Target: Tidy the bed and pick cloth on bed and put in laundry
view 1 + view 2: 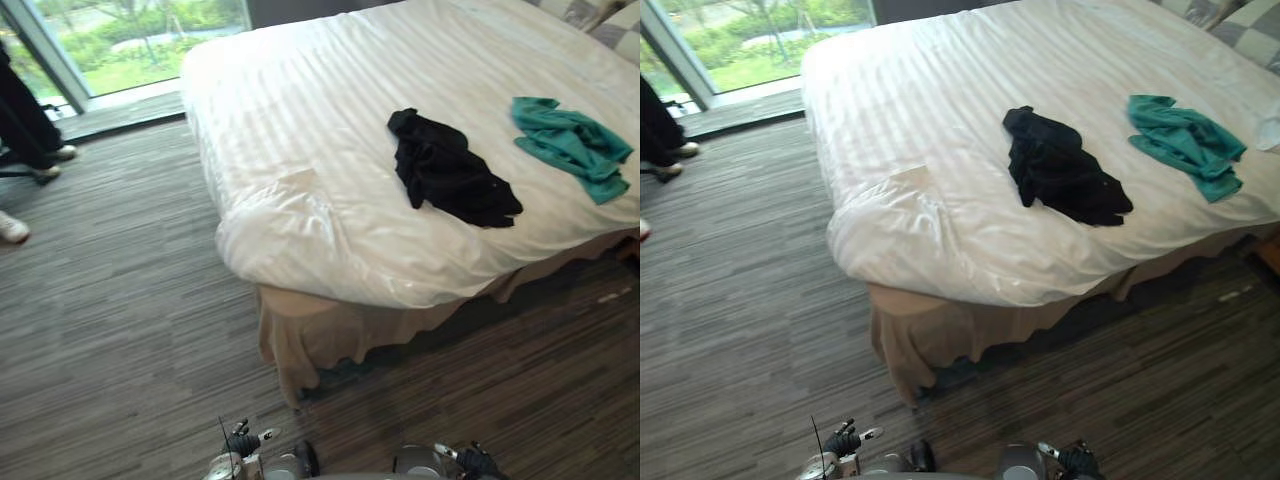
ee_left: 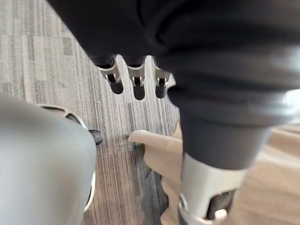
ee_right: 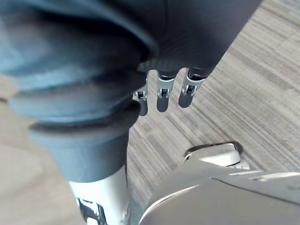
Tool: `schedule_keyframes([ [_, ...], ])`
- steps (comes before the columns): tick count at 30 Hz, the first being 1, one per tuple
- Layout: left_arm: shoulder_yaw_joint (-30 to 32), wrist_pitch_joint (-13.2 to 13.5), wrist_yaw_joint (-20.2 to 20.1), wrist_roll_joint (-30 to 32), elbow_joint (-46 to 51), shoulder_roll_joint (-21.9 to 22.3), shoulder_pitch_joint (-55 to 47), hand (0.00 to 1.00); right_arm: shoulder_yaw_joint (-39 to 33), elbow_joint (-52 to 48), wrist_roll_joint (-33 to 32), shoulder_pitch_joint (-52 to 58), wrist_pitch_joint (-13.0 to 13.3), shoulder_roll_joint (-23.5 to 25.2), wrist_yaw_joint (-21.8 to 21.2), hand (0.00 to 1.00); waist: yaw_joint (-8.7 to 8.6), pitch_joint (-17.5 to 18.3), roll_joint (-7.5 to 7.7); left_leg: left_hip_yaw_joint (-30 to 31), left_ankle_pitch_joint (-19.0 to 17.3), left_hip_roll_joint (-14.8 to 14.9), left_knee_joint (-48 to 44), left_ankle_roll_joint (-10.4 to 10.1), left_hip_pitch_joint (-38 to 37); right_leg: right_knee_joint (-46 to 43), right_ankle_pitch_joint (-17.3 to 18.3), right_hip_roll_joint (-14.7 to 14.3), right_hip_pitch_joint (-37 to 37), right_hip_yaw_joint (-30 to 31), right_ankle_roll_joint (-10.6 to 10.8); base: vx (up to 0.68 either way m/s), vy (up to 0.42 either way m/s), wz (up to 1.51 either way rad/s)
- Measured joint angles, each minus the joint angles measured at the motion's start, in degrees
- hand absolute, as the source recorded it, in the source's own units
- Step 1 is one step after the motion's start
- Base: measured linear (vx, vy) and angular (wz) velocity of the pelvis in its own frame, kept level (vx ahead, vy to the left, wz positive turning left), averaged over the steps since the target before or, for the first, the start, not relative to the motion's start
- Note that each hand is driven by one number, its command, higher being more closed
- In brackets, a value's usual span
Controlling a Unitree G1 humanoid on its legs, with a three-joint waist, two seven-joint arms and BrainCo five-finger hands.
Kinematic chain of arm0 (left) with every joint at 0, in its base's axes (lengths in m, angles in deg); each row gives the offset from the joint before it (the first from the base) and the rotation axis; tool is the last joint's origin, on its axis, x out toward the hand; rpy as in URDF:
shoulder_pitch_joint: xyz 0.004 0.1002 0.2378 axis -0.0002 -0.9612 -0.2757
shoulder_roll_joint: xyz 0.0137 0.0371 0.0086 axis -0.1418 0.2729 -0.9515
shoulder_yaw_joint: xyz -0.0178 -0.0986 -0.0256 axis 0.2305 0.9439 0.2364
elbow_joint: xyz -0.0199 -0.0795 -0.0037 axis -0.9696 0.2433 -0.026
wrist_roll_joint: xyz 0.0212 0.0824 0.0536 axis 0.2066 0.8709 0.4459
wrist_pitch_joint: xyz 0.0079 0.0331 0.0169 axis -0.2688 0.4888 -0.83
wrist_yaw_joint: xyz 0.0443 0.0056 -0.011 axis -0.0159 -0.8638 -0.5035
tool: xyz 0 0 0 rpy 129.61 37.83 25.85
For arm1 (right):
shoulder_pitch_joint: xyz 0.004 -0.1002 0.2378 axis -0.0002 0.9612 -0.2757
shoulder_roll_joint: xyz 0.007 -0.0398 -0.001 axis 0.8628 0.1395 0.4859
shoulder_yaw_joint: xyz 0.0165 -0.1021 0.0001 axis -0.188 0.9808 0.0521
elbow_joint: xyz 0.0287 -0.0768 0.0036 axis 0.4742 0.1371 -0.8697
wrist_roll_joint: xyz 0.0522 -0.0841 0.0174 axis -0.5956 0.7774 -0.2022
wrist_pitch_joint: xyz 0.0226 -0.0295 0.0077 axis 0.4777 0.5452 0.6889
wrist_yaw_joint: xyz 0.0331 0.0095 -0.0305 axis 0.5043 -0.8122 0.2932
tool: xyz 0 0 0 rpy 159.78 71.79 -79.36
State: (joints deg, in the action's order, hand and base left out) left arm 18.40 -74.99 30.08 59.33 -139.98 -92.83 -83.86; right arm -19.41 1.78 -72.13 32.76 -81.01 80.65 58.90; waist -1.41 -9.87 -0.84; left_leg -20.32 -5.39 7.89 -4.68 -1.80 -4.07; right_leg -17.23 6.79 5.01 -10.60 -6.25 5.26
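Left hand (image 2: 136, 80) and right hand (image 3: 163, 91) hang empty, fingers loosely spread. Black cloth (image 1: 450, 170) and teal cloth (image 1: 572, 145) lie on the bed (image 1: 300, 100), well beyond those fingers — a reach from here would likely fall short.

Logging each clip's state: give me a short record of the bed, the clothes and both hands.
bed: white cover, rumpled at near corner
black cloth: crumpled on bed, near its edge
teal cloth: on bed, right of black cloth, apart
left hand: over floor, open, empty
right hand: over floor, open, empty
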Motion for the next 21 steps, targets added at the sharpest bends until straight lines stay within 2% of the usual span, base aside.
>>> schedule_keyframes([
  [1, 0.10, 0.04, -0.04, 0.07, -0.09, -0.63, 0.18, 0.00, 0.21, 0.09, -0.03, -0.16, 0.11, 0.74, 0.00, 0.00, -0.13, -0.14, 1.79, 0.44, -0.75, -1.09, -0.31, -1.47, -0.36, 6.30, -6.48, -0.13, 0.86, 0.21, -0.19, 0.23, -0.151, 0.19],
  [3, 0.21, 0.01, -0.19, 0.51, -0.56, 2.00, 0.89, 0.00, -0.04, 0.09, -0.07, -1.00, 0.29, -0.92, 0.08, 0.00, -0.30, -0.88, -1.91, 1.36, -1.06, 0.33, 0.76, -3.17, -0.42, 7.35, -8.26, -2.08, 1.73, 0.54, 0.12, 0.17, -0.064, 0.03],
  [4, 0.92, -0.01, -0.28, 0.53, -0.81, 2.94, 0.80, 0.00, 0.02, 0.09, -0.11, -1.24, 0.66, -1.24, -0.03, 0.00, -0.23, -0.83, -2.88, 1.52, -0.49, 0.51, 1.66, -3.87, -0.64, 7.89, -8.21, -2.41, 1.72, 0.52, 0.11, 0.12, -0.038, -0.09],
  [6, 2.15, 0.02, -0.66, 0.58, -0.76, 3.31, 1.04, 0.00, 0.13, 0.26, -0.15, -1.88, 0.55, -1.35, -0.02, 0.00, -0.95, -0.78, -3.24, 2.55, 0.55, 0.49, 2.56, -4.17, -1.06, 9.71, -8.18, -2.56, 3.18, -0.26, 0.01, 0.11, -0.060, 0.14],
  [9, 2.34, 0.19, -0.83, 1.05, -0.68, 3.28, 1.10, 0.00, 0.17, 1.34, -0.13, -1.80, 0.56, -1.25, -0.01, 0.00, -0.90, -0.57, -2.77, 3.48, 0.62, 0.63, 2.79, -4.13, -1.98, 13.14, -8.47, -2.83, 6.61, -1.92, -0.40, 0.04, -0.019, 0.32],
  [13, 4.19, 0.18, -0.76, 0.97, -0.78, 3.22, 0.62, 0.00, 0.28, 1.83, -0.07, -1.71, 0.60, -1.27, 0.07, 0.00, -0.79, -0.29, -2.08, 5.95, 0.64, 0.12, 4.34, -4.11, -1.60, 18.32, -9.69, -2.99, 9.36, -4.31, -2.02, -0.04, 0.003, 0.38],
  [15, 5.30, 0.17, -0.32, 0.19, -0.78, 2.63, 0.17, 0.00, 0.03, 2.36, -0.03, -1.56, 0.56, -1.25, 0.26, 0.00, 0.02, 0.00, -1.57, 6.92, 0.90, -0.36, 4.96, -3.73, -0.96, 21.71, -11.36, -2.79, 10.71, -5.45, -2.43, -0.06, 0.014, 0.29],
  [17, 10.35, 0.18, 0.47, -1.59, -0.76, 2.51, -0.39, 0.00, -0.44, 2.34, -0.02, -1.29, 0.57, -1.16, 0.39, 0.00, 0.44, 0.16, -1.31, 7.68, 1.08, -0.54, 5.06, -3.53, -0.81, 22.89, -11.98, -2.70, 11.49, -6.27, -2.65, -0.05, -0.002, 0.20],
  [21, 27.06, 0.38, 2.59, -9.27, -0.67, -0.27, -1.24, 0.00, -4.18, 2.31, 0.00, -0.19, 0.56, -0.59, 1.05, 0.00, 0.67, 1.22, -1.87, 9.09, 2.54, -0.38, 7.02, -3.86, -1.10, 22.90, -11.98, -2.84, 11.75, -7.85, -2.66, -0.04, -0.015, 0.20],
])
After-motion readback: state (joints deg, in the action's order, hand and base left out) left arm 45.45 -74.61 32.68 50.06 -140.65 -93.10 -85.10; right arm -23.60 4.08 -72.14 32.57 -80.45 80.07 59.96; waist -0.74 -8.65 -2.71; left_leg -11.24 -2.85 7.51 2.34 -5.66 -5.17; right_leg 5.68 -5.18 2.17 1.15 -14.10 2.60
